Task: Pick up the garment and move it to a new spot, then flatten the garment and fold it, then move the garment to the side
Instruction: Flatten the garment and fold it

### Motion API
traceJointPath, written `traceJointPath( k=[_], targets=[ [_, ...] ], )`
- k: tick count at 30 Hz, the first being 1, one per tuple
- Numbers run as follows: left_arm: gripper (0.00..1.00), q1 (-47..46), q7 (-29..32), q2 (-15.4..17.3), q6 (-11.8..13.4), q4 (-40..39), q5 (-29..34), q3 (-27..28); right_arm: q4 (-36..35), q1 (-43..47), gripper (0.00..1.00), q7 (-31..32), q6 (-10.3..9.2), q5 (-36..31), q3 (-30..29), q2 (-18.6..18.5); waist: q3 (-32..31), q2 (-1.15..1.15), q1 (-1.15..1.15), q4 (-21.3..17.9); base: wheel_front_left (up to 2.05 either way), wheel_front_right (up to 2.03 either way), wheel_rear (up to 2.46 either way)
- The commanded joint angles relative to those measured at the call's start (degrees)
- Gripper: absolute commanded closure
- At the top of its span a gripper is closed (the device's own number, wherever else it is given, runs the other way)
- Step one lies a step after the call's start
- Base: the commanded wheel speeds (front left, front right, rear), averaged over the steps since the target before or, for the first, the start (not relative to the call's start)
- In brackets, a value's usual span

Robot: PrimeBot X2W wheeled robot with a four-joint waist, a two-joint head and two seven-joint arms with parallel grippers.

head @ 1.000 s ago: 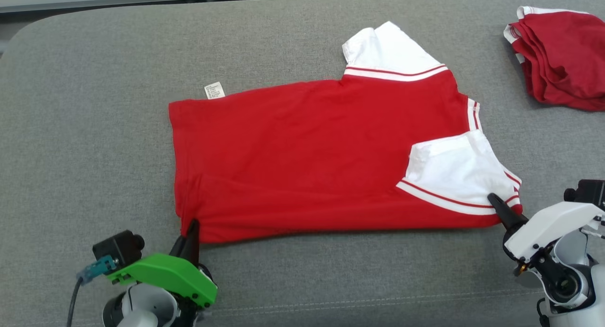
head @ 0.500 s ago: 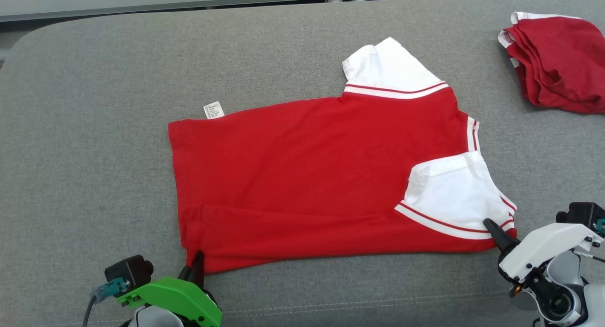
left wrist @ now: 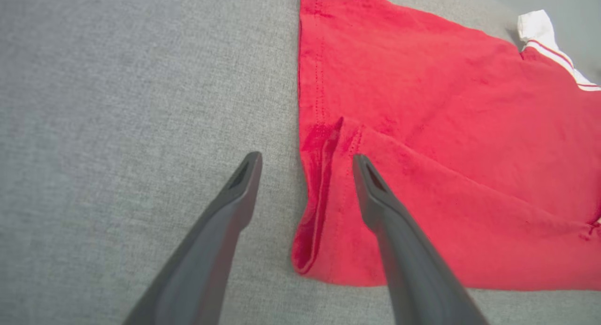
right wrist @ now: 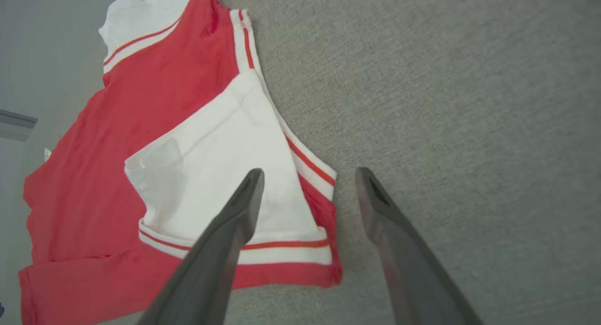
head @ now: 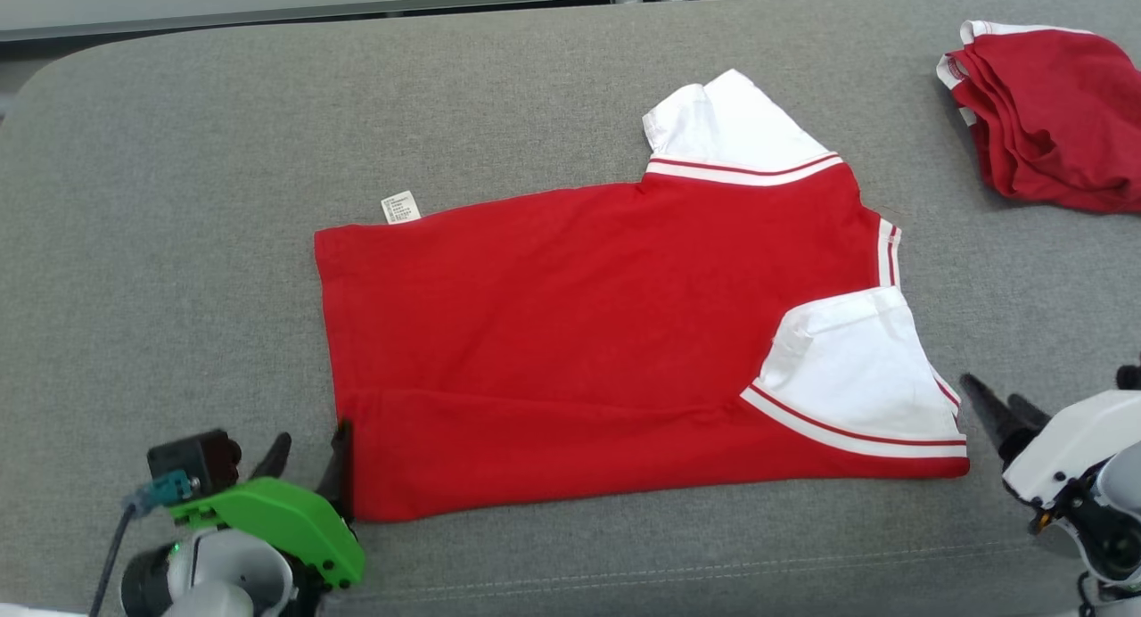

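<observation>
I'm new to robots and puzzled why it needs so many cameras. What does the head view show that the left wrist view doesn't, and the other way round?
Head view, not the wrist view: the red shirt whole, the right hand open near its folded white sleeve, a second red pile far right. Left wrist view, not the head view: the hem stitching and the doubled-over corner, close up. Both: the grey surface and the left hand, open, one finger over the shirt's corner, one over the surface.

— What is different now?
— Both grips are released: the left gripper [head: 312, 439] stands spread astride the garment [head: 579, 332] at its hem corner, the right gripper [head: 989, 392] spread just clear of the sleeve [head: 856, 367].
</observation>
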Motion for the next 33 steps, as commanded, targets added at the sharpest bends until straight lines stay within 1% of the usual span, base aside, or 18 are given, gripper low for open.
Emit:
traceJointPath(
  k=[1, 3, 4, 8, 13, 16, 19, 21, 23, 26, 28, 33],
  targets=[
    [0.00, -2.3, 1.3, 1.6, -0.3, -0.7, 1.6, -0.6, -1.4, -1.3, 0.00, 1.1, 0.00, -0.7, 0.0, -1.5, 0.0, 0.00, 0.00, -0.1, 0.00, 0.00, 0.00],
    [0.00, -5.1, 3.4, 3.3, -0.9, -1.5, 3.0, -1.5, -3.2, -2.5, 0.00, 2.6, 0.00, -1.7, 0.2, -3.7, 0.2, 0.00, 0.00, -0.2, 0.00, 0.00, 0.00],
    [0.00, -5.1, 3.4, 3.3, -0.9, -1.5, 3.0, -1.5, -3.2, -2.5, 0.00, 2.6, 0.00, -1.7, 0.2, -3.7, 0.2, 0.00, 0.00, -0.2, 0.00, 0.00, 0.00],
    [0.00, -11.6, 8.4, 6.5, -2.5, -2.0, 5.7, -3.5, -6.5, -6.4, 0.00, 6.0, 0.00, -2.7, 2.1, -7.4, 1.4, 0.00, 0.00, -0.8, 0.00, 0.00, 0.00],
    [0.00, -19.8, 14.1, 8.6, -5.8, 0.0, 8.2, -5.8, -8.9, -12.1, 0.00, 9.2, 0.00, -3.0, 5.3, -10.3, 4.0, 0.00, 0.00, -1.3, 0.00, 0.00, 0.00],
    [0.00, -24.1, 16.8, 9.1, -8.1, 2.3, 9.0, -6.8, -9.9, -15.4, 0.00, 10.6, 0.00, -2.7, 7.8, -10.8, 6.2, 0.00, 0.00, -1.9, 0.00, 0.00, 0.00],
    [0.00, -28.4, 19.4, 10.6, -10.7, 4.7, 10.1, -7.7, -10.8, -18.2, 0.00, 11.7, 0.00, -2.3, 10.7, -11.0, 8.4, 0.00, 0.00, -2.6, 0.00, 0.00, 0.00],
    [0.00, -30.8, 21.3, 11.0, -12.8, 5.8, 10.0, -8.2, -11.4, -19.7, 0.00, 12.4, 0.00, -2.2, 12.5, -11.2, 9.9, 0.00, 0.00, -3.1, 0.00, 0.00, 0.00],
    [0.00, -33.0, 23.4, 12.1, -15.5, 6.3, 9.5, -8.7, -12.1, -21.1, 0.00, 13.2, 0.00, -1.8, 14.4, -11.4, 11.2, 0.00, 0.00, -3.6, 0.00, 0.00, 0.00],
    [0.00, -35.9, 25.5, 13.7, -17.0, 7.2, 8.7, -7.8, -12.8, -23.3, 0.00, 13.9, 0.00, -1.8, 16.8, -12.1, 12.9, 0.00, 0.00, -4.2, 0.00, 0.00, 0.00],
    [0.00, -36.9, 26.5, 13.9, -17.5, 7.5, 7.2, -6.9, -12.8, -24.4, 0.00, 14.3, 0.00, -1.6, 17.8, -12.6, 13.9, 0.00, 0.00, -4.4, 0.00, 0.00, 0.00],
    [0.00, -38.3, 28.7, 13.9, -17.6, 8.6, 4.3, -5.4, -12.3, -26.7, 0.00, 14.5, 0.00, -1.3, 20.0, -13.0, 15.4, 0.00, 0.00, -4.6, 0.00, 0.00, 0.00]
  ],
)
